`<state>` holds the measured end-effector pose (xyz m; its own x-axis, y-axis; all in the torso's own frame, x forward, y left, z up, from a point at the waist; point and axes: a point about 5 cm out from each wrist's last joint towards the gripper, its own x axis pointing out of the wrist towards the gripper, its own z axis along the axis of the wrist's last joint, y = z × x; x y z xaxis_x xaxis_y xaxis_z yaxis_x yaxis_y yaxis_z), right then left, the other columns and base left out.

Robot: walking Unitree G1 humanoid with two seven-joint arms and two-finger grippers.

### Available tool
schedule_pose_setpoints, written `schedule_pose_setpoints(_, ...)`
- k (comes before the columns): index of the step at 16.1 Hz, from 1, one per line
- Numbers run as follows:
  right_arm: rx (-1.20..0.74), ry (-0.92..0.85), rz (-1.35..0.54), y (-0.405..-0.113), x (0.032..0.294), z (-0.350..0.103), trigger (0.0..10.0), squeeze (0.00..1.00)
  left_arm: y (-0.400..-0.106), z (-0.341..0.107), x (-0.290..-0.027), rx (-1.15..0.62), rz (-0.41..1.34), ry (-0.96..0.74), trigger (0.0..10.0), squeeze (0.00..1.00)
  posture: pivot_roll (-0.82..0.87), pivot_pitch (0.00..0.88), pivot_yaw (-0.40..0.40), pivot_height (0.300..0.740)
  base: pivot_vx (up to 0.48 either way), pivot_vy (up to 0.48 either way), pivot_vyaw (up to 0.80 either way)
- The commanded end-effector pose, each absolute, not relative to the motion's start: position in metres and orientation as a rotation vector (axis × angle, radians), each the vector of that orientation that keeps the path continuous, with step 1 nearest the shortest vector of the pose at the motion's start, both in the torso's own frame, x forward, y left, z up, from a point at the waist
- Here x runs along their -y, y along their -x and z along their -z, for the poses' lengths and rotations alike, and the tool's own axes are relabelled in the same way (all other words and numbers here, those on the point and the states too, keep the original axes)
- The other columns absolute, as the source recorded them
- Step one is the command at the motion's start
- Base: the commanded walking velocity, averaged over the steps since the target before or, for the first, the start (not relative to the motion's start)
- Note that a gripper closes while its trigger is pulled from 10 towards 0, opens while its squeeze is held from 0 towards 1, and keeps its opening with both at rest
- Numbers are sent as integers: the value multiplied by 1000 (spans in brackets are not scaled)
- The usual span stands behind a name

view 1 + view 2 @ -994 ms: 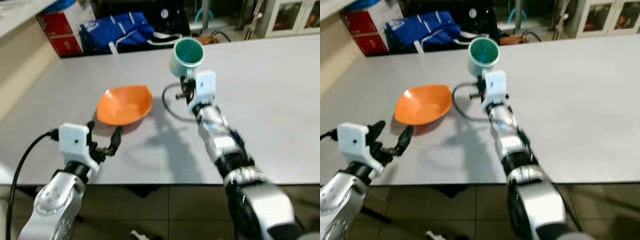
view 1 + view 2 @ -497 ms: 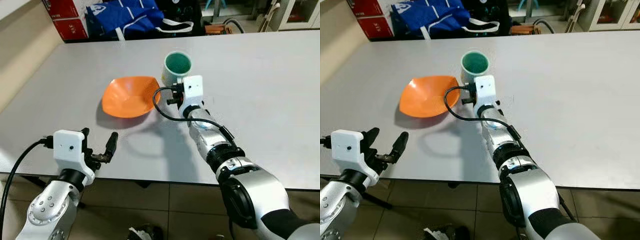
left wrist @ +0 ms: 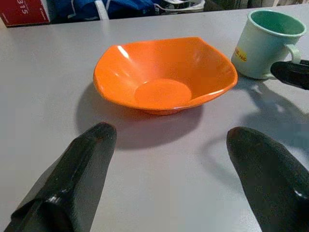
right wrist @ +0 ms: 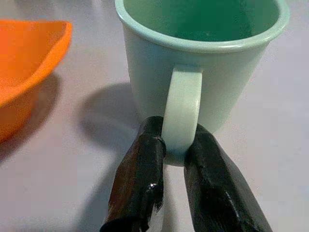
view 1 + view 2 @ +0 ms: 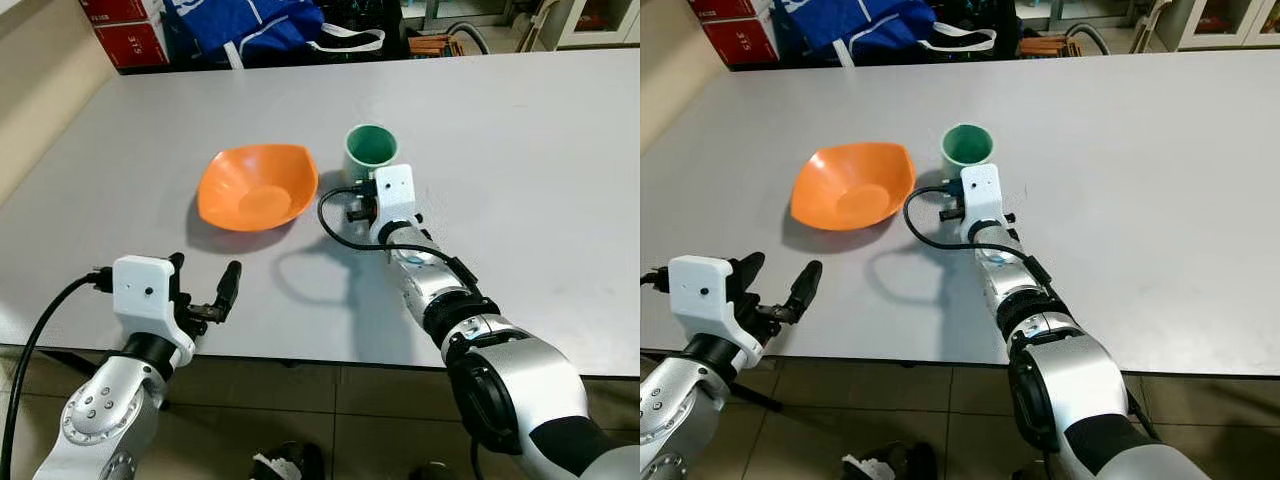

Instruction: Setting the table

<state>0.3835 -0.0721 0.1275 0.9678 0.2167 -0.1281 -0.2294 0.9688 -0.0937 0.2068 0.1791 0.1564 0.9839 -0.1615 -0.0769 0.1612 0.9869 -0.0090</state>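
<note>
Tabletop [image 5: 520, 140]: large pale grey surface, carrying the bowl and the mug; both end effectors are over its near half.
Blue fabric bag [image 5: 250, 25]: beyond the far edge of the tabletop, well apart from both end effectors.
Red cardboard box [image 5: 128, 38]: beside the bag, past the far corner on the left end effector's side.
Orange plastic bowl, squarish with rounded corners [image 5: 257, 187]: upright on the tabletop, straight ahead of the left end effector, apart from it; just beside the mug on the right end effector's left.
Pale green ceramic mug with a darker green inside [image 4: 198, 67]: upright on the tabletop, directly ahead of the right end effector, handle turned toward it.
Left end effector [image 5: 203, 283]: near the front edge, fingers spread wide, holding nothing.
Right end effector [image 4: 176, 159]: fingers drawn narrow, pinching the mug's handle from both sides at its lower end.
</note>
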Motion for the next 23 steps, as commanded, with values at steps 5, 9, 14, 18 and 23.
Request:
schedule_pose_setpoints(5, -177, 192, -217, -381, 68, -119, 10000, 1000, -205, -156, -181, -88, 142, 4, 10000, 0, 90, 152, 130, 740, 0, 0, 0)
schedule_pose_setpoints(9, -220, 221, -203, -379, 71, -113, 10000, 1000, -206, -156, -182, -87, 141, 2, 10000, 0, 87, 143, 131, 740, 0, 0, 0)
schedule_pose_setpoints(14, -178, 265, -205, -382, 70, -119, 10000, 1000, -209, -156, -181, -79, 139, 4, 10000, 0, 83, 135, 122, 740, 0, 0, 0)
schedule_pose_setpoints(18, -134, 260, -181, -385, 71, -128, 10000, 1000, -213, -156, -180, -73, 139, 10, 10000, 0, 76, 122, 117, 740, 0, 0, 0)
schedule_pose_setpoints(23, -53, 198, -192, -387, 71, -138, 10000, 0, -230, -156, -177, -41, 145, 19, 10000, 0, 20, 67, 103, 740, 0, 0, 0)
